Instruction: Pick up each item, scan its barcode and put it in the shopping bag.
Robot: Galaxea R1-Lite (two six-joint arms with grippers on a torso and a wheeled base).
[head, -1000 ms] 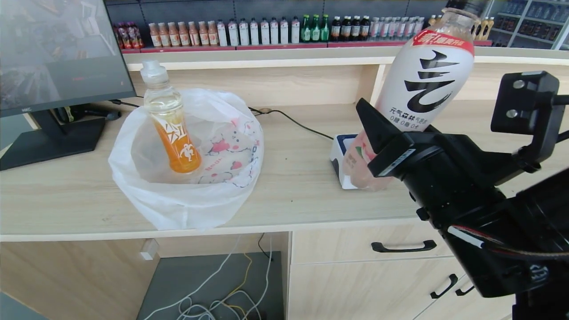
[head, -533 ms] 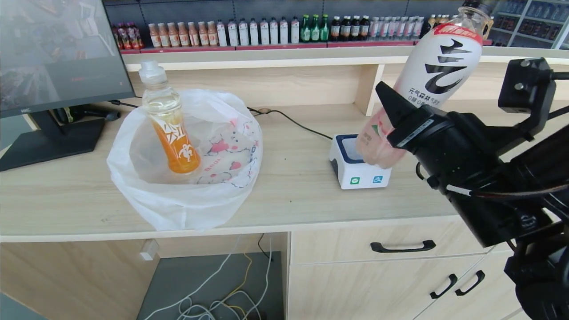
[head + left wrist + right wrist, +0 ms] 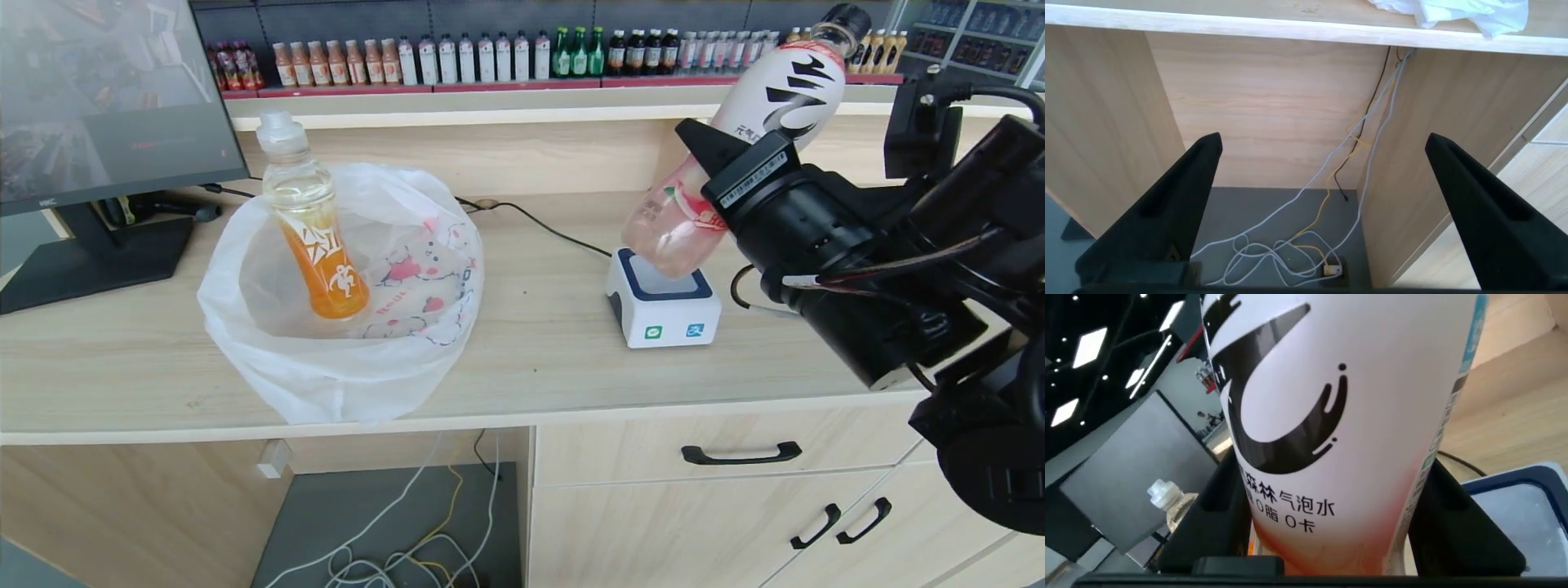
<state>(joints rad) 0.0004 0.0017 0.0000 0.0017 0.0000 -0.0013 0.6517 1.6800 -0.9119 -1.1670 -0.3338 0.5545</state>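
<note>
Right gripper: my right gripper point(image 3: 722, 163), in the right half of the head view, is clenched around the lower body of a white-and-pink bottle point(image 3: 784, 90).
Held bottle: it tilts, black cap toward the upper right corner and pink base down-left, just above the scanner; I cannot tell whether they touch. My right wrist view shows its white label point(image 3: 1323, 433) between my two dark fingers.
Scanner: a small white box with a blue-rimmed top point(image 3: 663, 306), right of centre on the wooden counter point(image 3: 531, 367).
Shopping bag: a white plastic bag point(image 3: 343, 359), left of centre, mouth open.
Bagged item: an orange drink bottle point(image 3: 314, 229) stands upright inside the bag.
Left gripper: my left gripper point(image 3: 1323, 143) is released, fingers spread wide, in front of the counter, with loose cables point(image 3: 1315, 245) on the floor.
Monitor: a dark screen point(image 3: 106, 90) in the upper left corner.
</note>
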